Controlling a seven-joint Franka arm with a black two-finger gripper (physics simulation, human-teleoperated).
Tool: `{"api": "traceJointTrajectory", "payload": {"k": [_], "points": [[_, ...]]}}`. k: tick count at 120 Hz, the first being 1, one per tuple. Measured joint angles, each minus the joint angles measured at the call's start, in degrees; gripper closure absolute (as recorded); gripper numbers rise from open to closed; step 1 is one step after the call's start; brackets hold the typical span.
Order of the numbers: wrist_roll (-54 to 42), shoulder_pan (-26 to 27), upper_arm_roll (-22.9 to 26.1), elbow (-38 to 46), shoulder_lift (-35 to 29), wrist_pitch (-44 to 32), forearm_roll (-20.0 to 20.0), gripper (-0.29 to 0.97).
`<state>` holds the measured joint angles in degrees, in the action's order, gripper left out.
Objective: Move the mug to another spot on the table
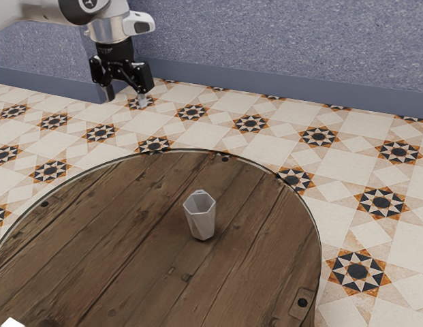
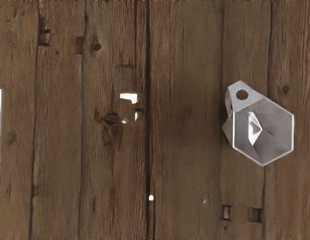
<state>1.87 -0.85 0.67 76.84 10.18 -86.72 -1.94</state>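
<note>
A small pale grey faceted mug (image 1: 199,215) stands upright near the middle of the round dark wooden table (image 1: 95,225). In the wrist view I look straight down on the mug (image 2: 259,129), its six-sided mouth open upward and its holed handle tab at one corner. My black gripper (image 1: 124,96) hangs high above the table's far side, toward the exterior view's upper left, well away from the mug. Its two fingers stand apart and hold nothing.
The table top is plank wood with knots, cracks and small metal brackets at its rim (image 1: 298,302). Patterned floor tiles (image 1: 347,157) surround it, and a blue-grey wall (image 1: 286,41) runs behind. A white patch (image 1: 10,321) lies at the table's near edge.
</note>
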Motion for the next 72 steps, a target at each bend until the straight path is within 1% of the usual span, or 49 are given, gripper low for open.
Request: {"api": "traceJointTrajectory", "payload": {"k": [24,39,48,57,72], "points": [[1.3,0.0,-0.1,-0.3,0.3,0.1,0.0,0.0],[7.4,0.0,-1.3,-0.1,0.6,-1.1,0.2,0.0],[11.6,0.0,-1.3,2.7,2.3,-4.1,0.5,0.0],[15.5,0.1,-1.3,4.5,4.8,-6.9,1.7,0.0],[21.2,0.1,-1.1,5.8,9.5,-11.4,3.1,0.0]]}}
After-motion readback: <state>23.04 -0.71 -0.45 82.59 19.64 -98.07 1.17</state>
